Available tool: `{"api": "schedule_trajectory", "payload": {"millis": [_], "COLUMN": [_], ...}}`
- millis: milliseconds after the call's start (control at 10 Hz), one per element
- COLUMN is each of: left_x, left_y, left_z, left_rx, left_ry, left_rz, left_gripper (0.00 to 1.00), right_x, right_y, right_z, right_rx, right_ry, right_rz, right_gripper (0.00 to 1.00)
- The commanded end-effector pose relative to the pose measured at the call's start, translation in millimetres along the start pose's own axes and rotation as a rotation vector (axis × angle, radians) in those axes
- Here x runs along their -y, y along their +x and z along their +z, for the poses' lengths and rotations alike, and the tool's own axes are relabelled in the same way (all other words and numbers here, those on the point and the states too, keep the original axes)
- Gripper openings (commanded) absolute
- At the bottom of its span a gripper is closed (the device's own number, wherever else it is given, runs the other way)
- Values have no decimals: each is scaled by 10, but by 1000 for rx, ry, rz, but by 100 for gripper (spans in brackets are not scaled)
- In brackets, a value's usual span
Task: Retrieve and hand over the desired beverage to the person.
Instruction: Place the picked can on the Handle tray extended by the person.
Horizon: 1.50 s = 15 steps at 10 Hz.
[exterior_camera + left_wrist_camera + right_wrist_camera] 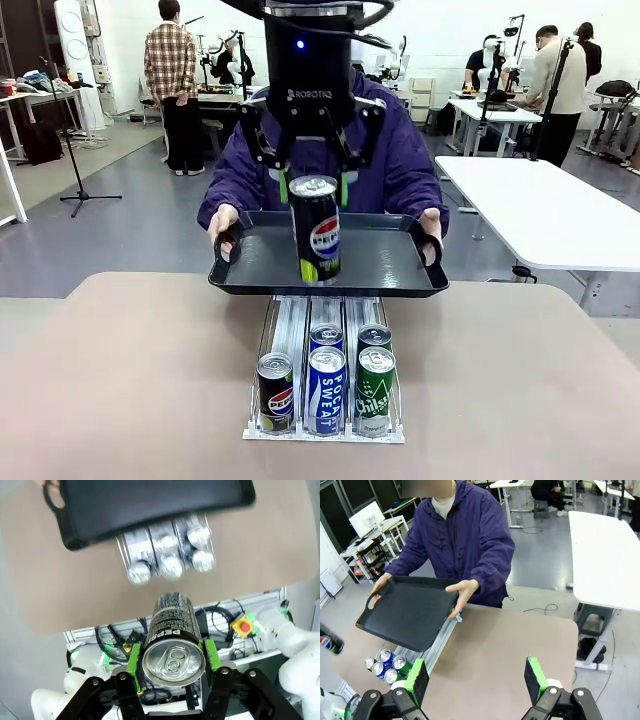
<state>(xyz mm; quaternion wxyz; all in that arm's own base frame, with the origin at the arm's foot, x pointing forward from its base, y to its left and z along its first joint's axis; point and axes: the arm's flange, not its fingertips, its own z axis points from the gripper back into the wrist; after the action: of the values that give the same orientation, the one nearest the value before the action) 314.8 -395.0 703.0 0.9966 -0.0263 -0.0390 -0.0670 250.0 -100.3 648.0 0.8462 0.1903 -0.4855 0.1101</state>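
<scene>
so the Pepsi can (316, 235) is clamped upright by the left gripper (316, 192) near the tray (385, 258), held out by the person (405, 170) to catch it; right gripper (477, 677) is spread empty

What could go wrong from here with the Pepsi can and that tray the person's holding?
The black tray rests only in the person's hands and looks tilted, so the Pepsi can might slide or topple once the left tool lets go. Released short of the tray, it could drop onto the rack of cans below.
</scene>
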Motion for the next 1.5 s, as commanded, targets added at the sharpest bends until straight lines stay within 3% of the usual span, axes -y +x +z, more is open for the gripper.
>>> {"api": "schedule_trajectory", "payload": {"millis": [0, 300, 600, 1400], "left_x": [-66, -356, -641, -742], "left_y": [479, 1140, 1464, 1386], "left_z": [213, 363, 360, 202], "left_rx": [28, 8, 65, 55], "left_ry": [-22, 12, 78, 57], "left_rz": [63, 153, 188, 175], "left_gripper": [58, 58, 58, 58], "right_x": [1, 1, 1, 1], "right_y": [-1, -1, -1, -1], "right_z": [-25, -25, -25, -25], "right_rx": [1, 1, 1, 1], "right_ry": [17, 17, 17, 17], "right_rz": [-1, -1, -1, -1], "right_gripper": [100, 100, 100, 100]}}
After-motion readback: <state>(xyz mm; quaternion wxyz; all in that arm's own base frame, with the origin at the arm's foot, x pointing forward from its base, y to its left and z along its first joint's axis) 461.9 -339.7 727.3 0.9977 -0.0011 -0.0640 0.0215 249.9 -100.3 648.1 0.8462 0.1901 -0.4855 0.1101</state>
